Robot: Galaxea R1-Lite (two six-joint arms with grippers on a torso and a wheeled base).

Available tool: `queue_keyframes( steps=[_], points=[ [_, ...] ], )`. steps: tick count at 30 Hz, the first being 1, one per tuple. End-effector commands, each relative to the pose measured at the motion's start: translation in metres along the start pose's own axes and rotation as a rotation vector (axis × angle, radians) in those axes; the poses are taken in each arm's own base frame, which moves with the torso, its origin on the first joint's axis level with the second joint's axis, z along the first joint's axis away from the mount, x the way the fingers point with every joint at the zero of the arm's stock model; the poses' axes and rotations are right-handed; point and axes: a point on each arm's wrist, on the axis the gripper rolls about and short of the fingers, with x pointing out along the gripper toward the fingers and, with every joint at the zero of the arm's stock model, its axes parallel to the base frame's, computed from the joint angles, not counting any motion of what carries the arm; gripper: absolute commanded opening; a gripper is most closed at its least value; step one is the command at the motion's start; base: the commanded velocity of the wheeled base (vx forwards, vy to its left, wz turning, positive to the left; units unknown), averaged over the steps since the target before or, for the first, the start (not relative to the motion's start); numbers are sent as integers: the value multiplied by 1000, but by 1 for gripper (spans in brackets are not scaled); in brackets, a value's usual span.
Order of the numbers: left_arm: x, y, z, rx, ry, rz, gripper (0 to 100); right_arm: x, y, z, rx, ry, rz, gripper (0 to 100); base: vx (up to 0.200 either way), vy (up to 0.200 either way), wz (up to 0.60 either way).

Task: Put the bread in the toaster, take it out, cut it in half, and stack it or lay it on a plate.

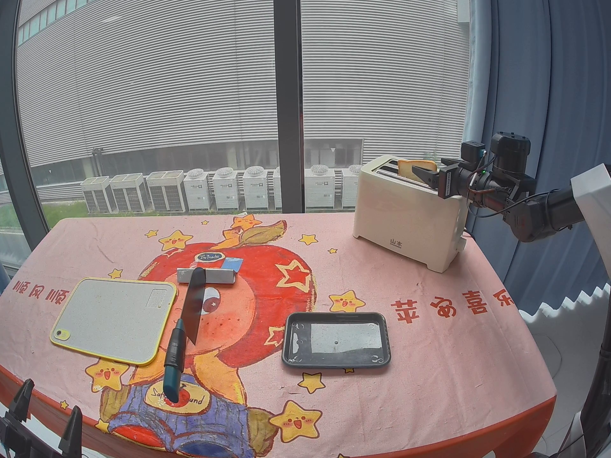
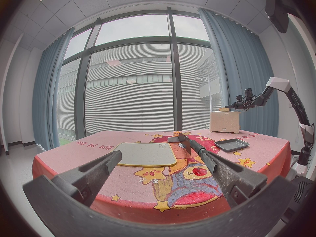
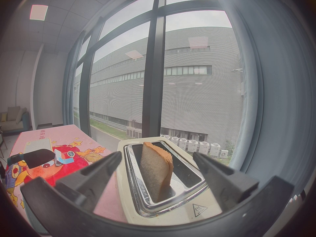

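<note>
- Left hand (image 2: 160,152): one, fingers wide apart, empty, at the desk's (image 1: 445,351) near edge, far left of the toaster (image 1: 407,221).
- Cutting board (image 1: 114,319): one, flat, grey, yellow-rimmed, well left of the toaster.
- Knife (image 1: 184,329): one, dark blade, teal handle, blade end over a small grey block (image 1: 207,276).
- Plate (image 1: 336,340): one, black, shallow, rectangular, front-left of the toaster.
- Toaster: one, boxy, cream.
- Bread (image 1: 417,168): one slice, upright in the toaster's slot.
- Right hand (image 1: 425,176): one, spread open, empty, fingers flanking the bread.

Black right arm (image 1: 541,214) at the head view's right edge, capped by a white angular shell (image 1: 592,192), thin black cables looping over the wrist. Dark grey, grainy wedge fingers (image 2: 89,178) with one screw each on left gripper (image 2: 161,155).
</note>
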Motion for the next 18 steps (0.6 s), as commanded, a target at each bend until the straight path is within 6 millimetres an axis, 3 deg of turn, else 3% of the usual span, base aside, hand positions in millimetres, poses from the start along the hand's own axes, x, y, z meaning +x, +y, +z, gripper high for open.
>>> queue_keyframes(
  steps=[1, 18],
  points=[
    [0, 0, -5, 0, 1, 1, 100, 1, 0, -2, 0, 3, 0, 0, 0, 0, 0],
    [0, 0, -5, 0, 1, 1, 100, -5, 2, 8, -6, -26, 3, 0, 0, 0, 0]
  ],
)
